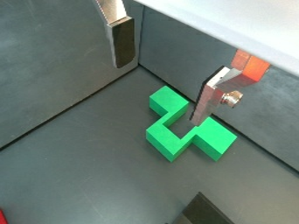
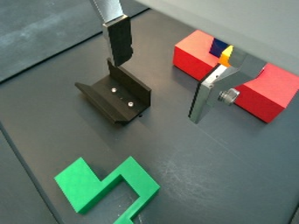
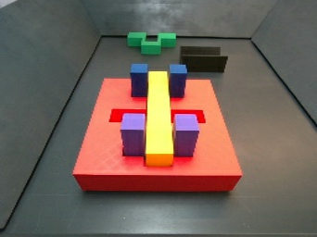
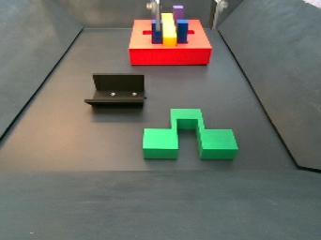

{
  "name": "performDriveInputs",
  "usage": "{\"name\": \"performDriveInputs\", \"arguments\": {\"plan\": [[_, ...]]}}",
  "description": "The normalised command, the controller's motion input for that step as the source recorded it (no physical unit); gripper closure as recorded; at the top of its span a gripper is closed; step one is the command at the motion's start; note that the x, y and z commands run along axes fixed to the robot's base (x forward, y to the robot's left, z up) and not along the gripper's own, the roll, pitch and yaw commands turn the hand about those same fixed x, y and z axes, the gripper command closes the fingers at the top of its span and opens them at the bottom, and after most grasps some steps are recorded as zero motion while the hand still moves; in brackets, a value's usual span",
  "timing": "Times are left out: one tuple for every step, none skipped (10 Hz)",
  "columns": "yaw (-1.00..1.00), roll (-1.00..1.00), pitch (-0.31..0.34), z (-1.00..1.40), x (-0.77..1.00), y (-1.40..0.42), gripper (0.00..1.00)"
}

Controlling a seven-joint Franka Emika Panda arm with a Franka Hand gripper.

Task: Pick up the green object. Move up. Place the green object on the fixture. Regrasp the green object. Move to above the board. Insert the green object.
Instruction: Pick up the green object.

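Green object (image 4: 186, 137), a bright green blocky plastic-looking piece with two square feet joined by a stepped bridge and a notch between them, lying flat on the dark grey floor, well apart from everything else, untouched. Judged rigid and light, probably smooth and a little slippery, not fragile. Best taken across two flat parallel faces of the narrow middle bridge rather than across the wide span of the feet. Gripper (image 1: 158, 74) with two flat silver fingers and dark pads, spread wide and holding nothing, hovering above the piece in a wrist view, one finger (image 1: 209, 98) over the notch. Exact height above the floor impossible to judge. Counted: one green piece; one fixture (image 4: 119, 91), a dark L-shaped bracket on a base plate, just left of and beyond the piece in a side view; one board (image 3: 99, 148), a large flat red slab, well apart from both, carrying one long yellow bar (image 3: 158, 111), two blue blocks (image 3: 140, 74) and two purple blocks (image 3: 133, 131).
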Motion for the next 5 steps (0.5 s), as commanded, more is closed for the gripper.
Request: {"name": "performDriveInputs", "arguments": {"plan": [[0.00,0.00,-0.081,-0.20,0.11,0.00,0.00],[0.00,-0.03,0.000,-0.01,0.05,0.00,0.00],[-0.15,0.00,0.000,-0.19,-0.07,0.11,0.00],[-0.09,0.00,0.264,-0.50,0.61,0.45,0.00],[-0.05,0.01,0.090,-0.58,0.49,0.52,0.00]]}}
